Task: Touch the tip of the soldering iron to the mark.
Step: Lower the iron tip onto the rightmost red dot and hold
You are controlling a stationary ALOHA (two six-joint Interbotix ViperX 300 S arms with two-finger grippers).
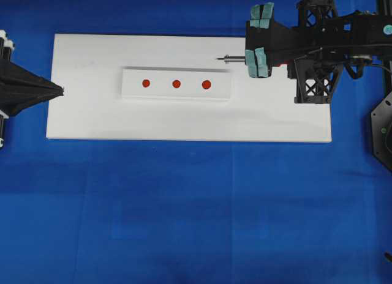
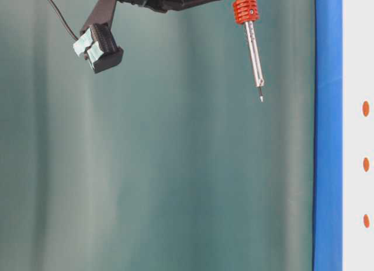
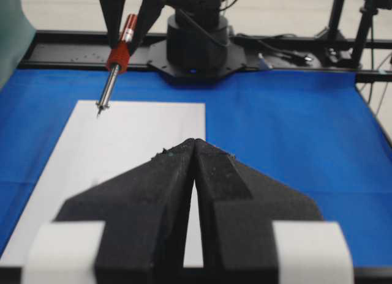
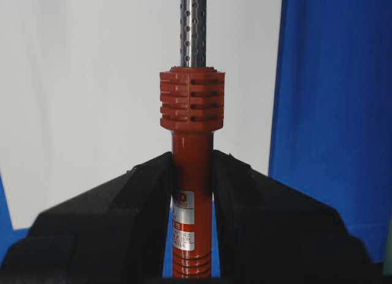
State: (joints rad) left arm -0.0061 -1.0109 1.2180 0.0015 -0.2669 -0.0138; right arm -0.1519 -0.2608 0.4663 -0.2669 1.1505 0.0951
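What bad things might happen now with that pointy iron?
The right tool holds the soldering iron in the air, its tip short of the white strip. Three red dots sit close together, so it may touch a smaller one instead of the mark. The slim handle might also slip or tilt.

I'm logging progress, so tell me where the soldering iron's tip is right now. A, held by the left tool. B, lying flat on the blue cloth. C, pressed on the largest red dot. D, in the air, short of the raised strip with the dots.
D: the right tool grips the soldering iron, whose tip hangs above the white board, off the raised strip and the mark.
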